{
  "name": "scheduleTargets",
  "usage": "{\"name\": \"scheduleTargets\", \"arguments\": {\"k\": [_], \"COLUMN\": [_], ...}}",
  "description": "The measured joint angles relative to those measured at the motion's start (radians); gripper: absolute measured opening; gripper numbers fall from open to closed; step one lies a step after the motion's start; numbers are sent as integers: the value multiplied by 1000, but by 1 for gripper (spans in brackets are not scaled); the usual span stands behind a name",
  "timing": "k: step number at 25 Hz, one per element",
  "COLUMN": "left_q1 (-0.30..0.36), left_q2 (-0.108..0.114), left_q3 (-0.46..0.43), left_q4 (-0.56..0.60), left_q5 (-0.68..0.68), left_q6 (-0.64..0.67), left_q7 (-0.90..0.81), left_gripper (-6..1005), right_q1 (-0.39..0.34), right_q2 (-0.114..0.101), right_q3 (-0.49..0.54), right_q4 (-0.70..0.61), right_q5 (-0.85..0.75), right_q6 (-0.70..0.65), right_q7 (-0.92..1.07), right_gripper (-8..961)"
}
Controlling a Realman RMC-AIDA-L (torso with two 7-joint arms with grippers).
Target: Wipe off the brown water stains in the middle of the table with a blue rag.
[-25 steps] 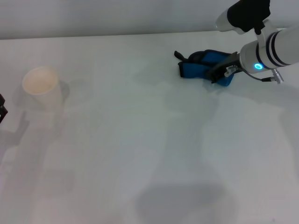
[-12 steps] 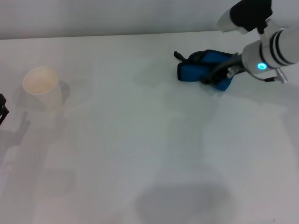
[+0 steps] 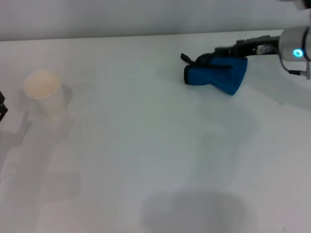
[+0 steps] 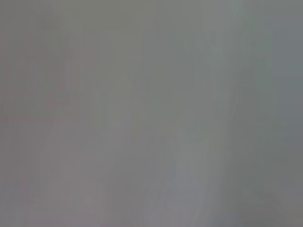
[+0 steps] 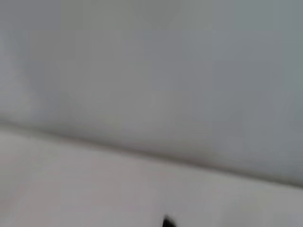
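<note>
— Is the rag held?
— No, the rag (image 3: pixel 217 73) has been let go by the right gripper (image 3: pixel 228 50), right of centre at the back of the table (image 3: pixel 146 160).
— And the stains?
— None can be made out; wiping seems done.

1. It looks like a test bench in a robot lab: a broad, plain white table (image 3: pixel 146 145) with a bare pale wall (image 3: pixel 121 17) behind it.
2. Very little sits on it: a paper cup (image 3: pixel 43 87) well off from a robot arm (image 3: pixel 294 48) with a glowing blue ring, and a blue rag (image 3: pixel 216 74) at the arm's tip.
</note>
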Motion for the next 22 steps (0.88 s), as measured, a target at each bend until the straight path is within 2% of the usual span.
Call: {"name": "scheduleTargets", "arguments": {"k": [1,2,5,6,8,9,11,13,17,20,21,22], "left_q1": [-2,-4,-7,-7,-10,-12,-18,-26,-51,-66,-71,-80], "left_q2": [0,0,-1,-1,-2,-2,-2,-3,-3,-3,-3,-3], "left_q3": [0,0,0,0,0,0,0,0,0,0,0,0], "left_q4": [0,1,5,5,12,14,17,26,42,42,42,42], "left_q5": [-12,-20,-47,-47,-64,-72,-95,-129,-198,-219,-229,-255], "left_q6": [0,0,-1,-1,-2,-4,-17,-41,-103,-117,-117,-119], "left_q7": [0,0,0,0,0,0,0,0,0,-3,-8,-40], "left_gripper": [888,888,888,888,888,888,888,887,887,887,887,887], "right_q1": [-12,-41,-87,-87,-120,-120,-141,-142,-108,-55,-17,0], "right_q2": [0,0,1,1,2,2,2,3,6,11,11,11], "right_q3": [22,84,204,204,282,282,335,346,355,358,372,384], "right_q4": [7,31,101,101,188,188,256,267,301,350,398,419], "right_q5": [51,182,440,440,684,684,859,893,984,1080,1181,1224], "right_q6": [0,-1,0,0,2,2,-11,-25,-144,-245,-271,-272], "right_q7": [-36,-122,-300,-300,-462,-462,-614,-668,-937,-1221,-1413,-1494], "right_gripper": [747,756,784,793,802,802,802,802,802,802,802,802]}}
